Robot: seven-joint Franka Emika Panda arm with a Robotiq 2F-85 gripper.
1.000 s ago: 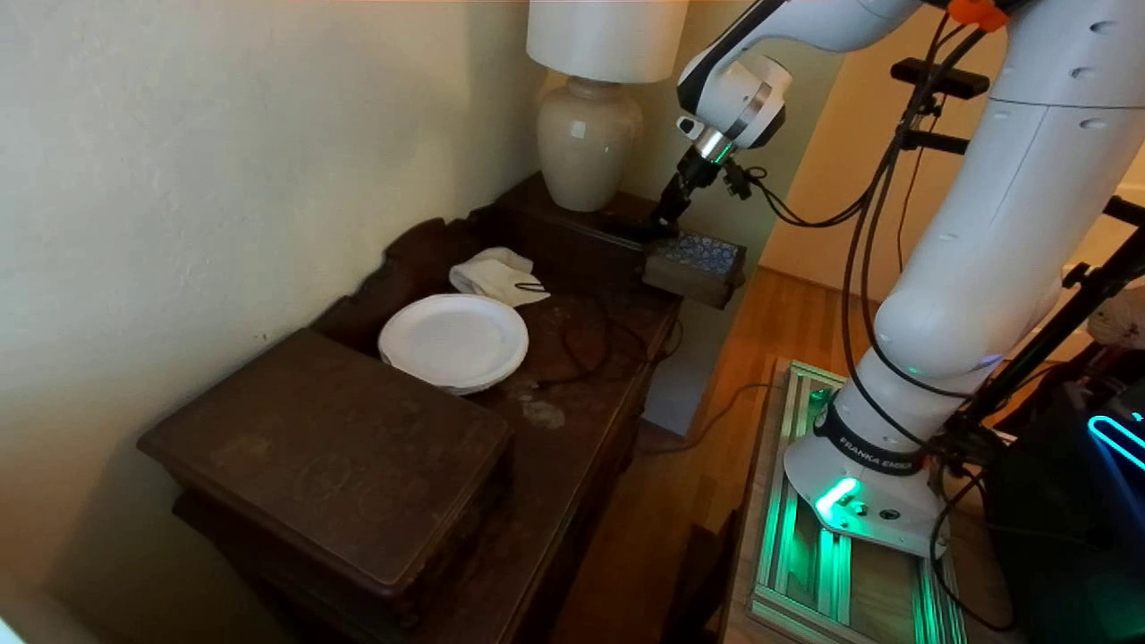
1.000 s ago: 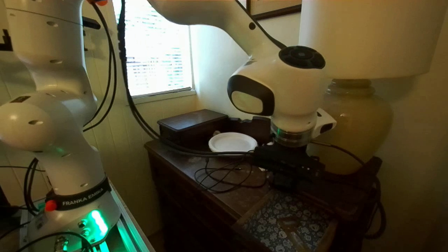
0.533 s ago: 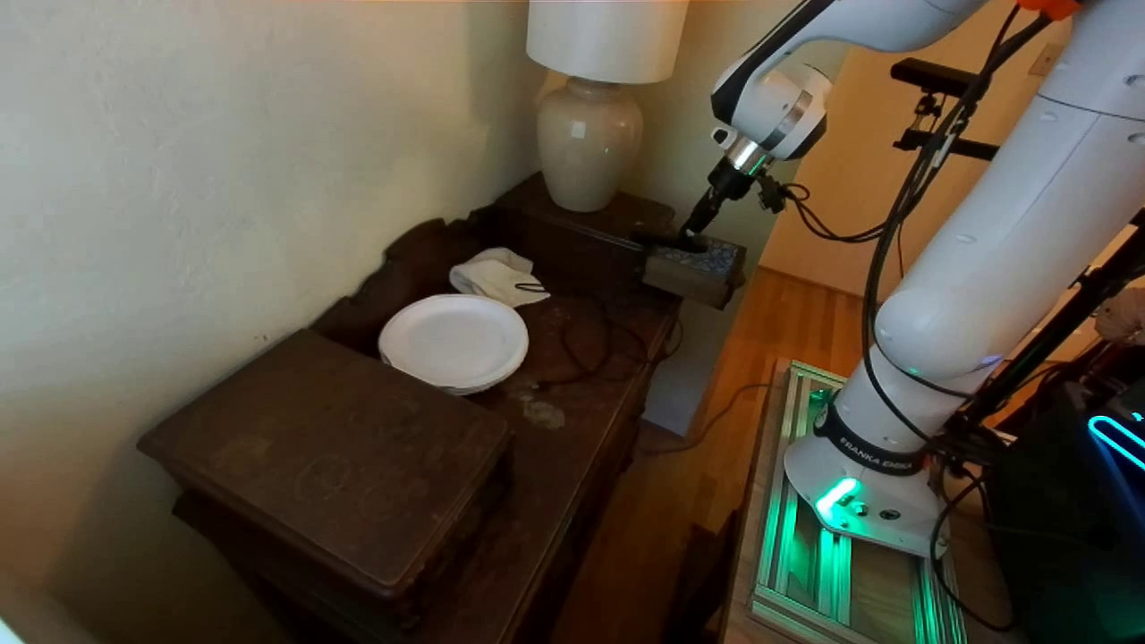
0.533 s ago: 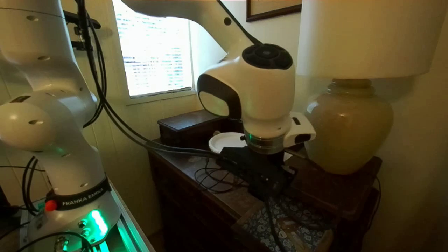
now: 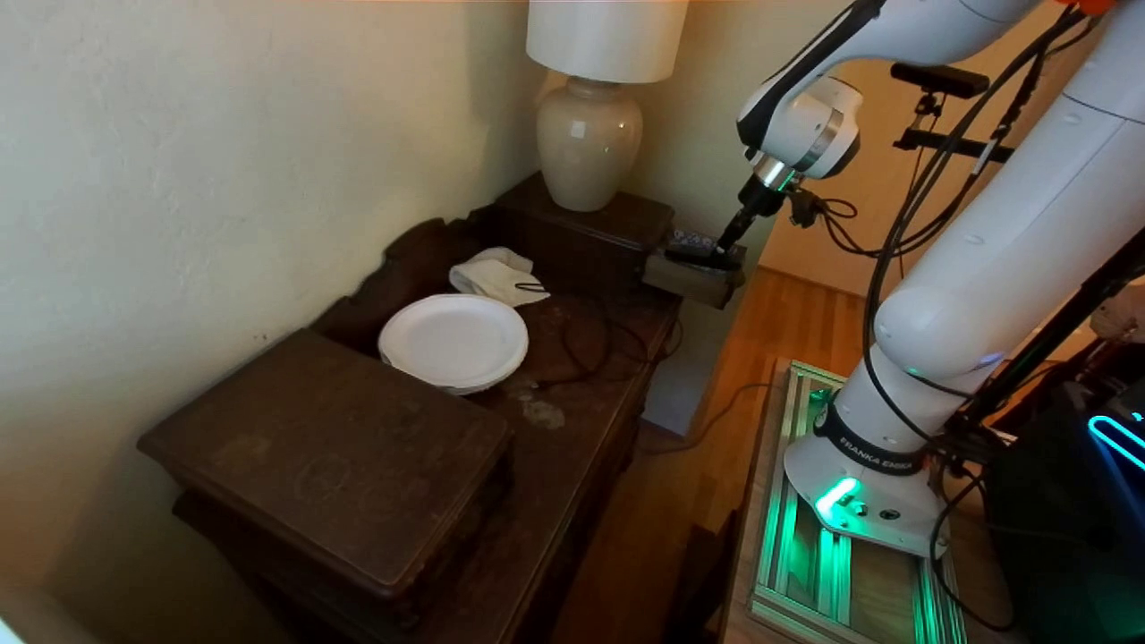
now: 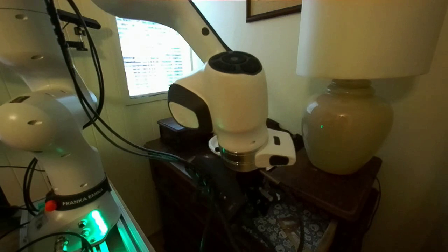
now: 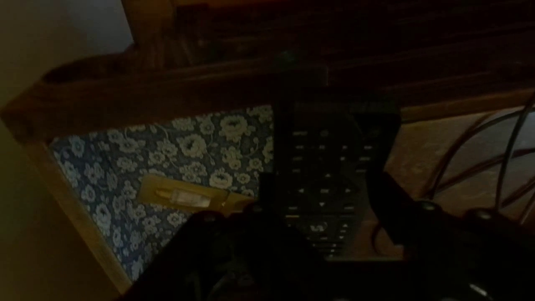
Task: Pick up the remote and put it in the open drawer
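The dark dresser point(image 5: 556, 474) bears a white plate point(image 5: 453, 343), whitish folded object point(image 5: 492, 275) and black cable point(image 7: 510, 143).

Wrist view: room over open drawer point(image 7: 196, 144), left of remote point(image 7: 324, 177); yellowish strip point(image 7: 194, 197) inside, cables point(image 7: 508, 155) to right.

"FRANKA EMIKA" on black base band point(image 6: 83, 198), "OK" and arrows on remote point(image 7: 328, 179)

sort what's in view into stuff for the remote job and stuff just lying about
For the job:
remote, between the jaws
open drawer

Just lying or standing about:
white plate
whitish folded item
lamp
black cables
yellowish item in the drawer
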